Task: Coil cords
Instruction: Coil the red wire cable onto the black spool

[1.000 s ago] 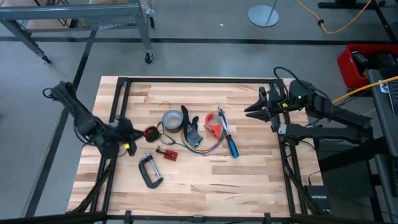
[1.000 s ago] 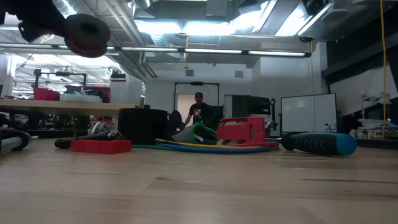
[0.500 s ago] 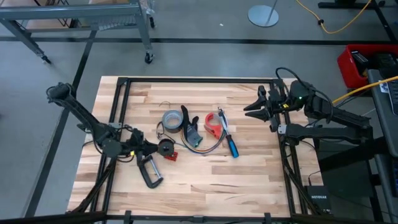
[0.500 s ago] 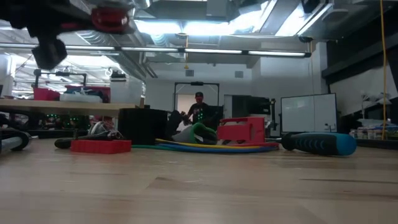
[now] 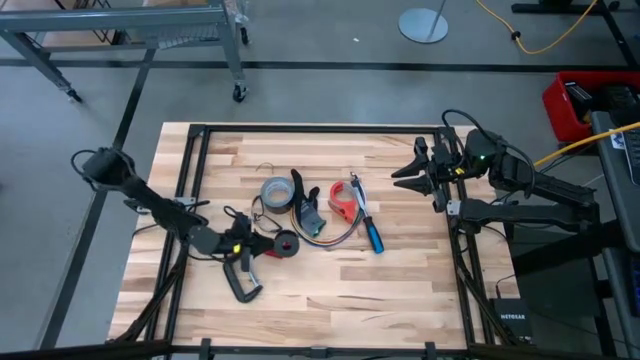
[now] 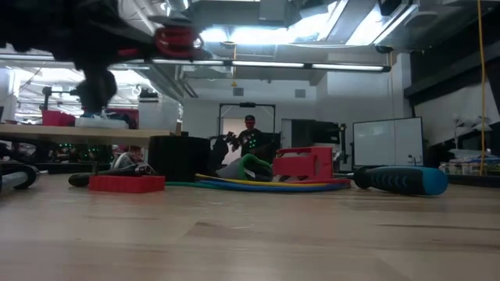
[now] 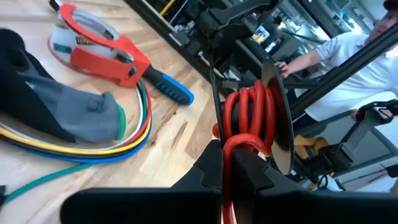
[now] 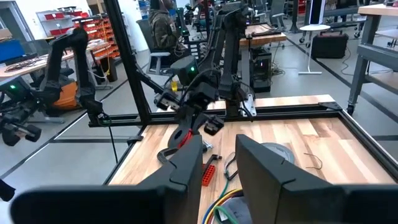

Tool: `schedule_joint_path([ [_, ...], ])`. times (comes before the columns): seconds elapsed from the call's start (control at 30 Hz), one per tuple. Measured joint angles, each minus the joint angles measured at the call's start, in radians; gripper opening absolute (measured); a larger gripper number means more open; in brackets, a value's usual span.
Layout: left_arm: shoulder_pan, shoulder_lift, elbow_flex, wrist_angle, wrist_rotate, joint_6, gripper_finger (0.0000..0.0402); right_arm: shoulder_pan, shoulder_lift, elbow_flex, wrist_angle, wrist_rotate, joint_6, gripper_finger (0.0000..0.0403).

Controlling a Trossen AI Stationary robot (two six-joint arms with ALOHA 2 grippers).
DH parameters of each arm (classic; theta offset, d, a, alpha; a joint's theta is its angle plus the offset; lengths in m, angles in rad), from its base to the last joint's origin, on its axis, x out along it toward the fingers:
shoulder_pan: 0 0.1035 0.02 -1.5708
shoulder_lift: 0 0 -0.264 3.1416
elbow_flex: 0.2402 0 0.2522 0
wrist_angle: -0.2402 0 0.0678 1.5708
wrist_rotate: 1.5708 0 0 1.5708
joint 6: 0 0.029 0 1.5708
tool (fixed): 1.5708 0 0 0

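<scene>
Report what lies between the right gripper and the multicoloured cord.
The red tape dispenser and the blue-handled screwdriver lie on the table between the right gripper and the multicoloured cord. A grey glove also lies over part of the cord.

The left gripper [image 7: 231, 163] is black, and the coiled cord [image 7: 249, 115] clamped in it is bright red against a dark round spool face. Beyond its fingers lies a red tape dispenser [image 7: 102, 53], next to a screwdriver [image 7: 169, 89] with a blue handle. Beside them a grey and black glove [image 7: 74, 112] rests on a cord bundle [image 7: 134, 134] striped white, yellow, green and blue. The table [image 5: 400, 280] is pale, banded wood.
</scene>
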Motion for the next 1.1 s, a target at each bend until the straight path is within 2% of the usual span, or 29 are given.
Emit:
schedule_joint_path([
  [0.1, 0.035, 0.069, 0.002, 0.063, 0.054, -0.008, 0.0000, 0.000, 0.000, 0.000, 0.000, 0.000, 0.000, 0.0099],
  [0.23, 0.067, 0.129, 0.021, 0.061, 0.121, -0.068, 0.0000, 0.000, 0.000, 0.000, 0.000, 0.000, 0.000, 0.0099],
  [0.47, 0.077, 0.165, 0.042, 0.047, 0.251, -0.215, 0.0000, 0.000, 0.000, 0.000, -0.001, -0.001, 0.000, 0.0099],
  [0.77, 0.077, 0.165, 0.044, -0.112, 0.283, -0.535, 0.0000, 0.000, 0.000, 0.000, -0.002, -0.001, -0.001, 0.0099],
  [0.97, 0.077, 0.165, 0.051, -0.139, 0.304, -0.600, 0.0000, 0.000, 0.000, 0.000, -0.002, -0.001, -0.008, 0.0099],
  [1.1, 0.077, 0.165, 0.100, -0.199, 0.311, -0.598, 0.0000, 0.000, 0.000, 0.000, -0.002, -0.001, -0.026, 0.0099],
])
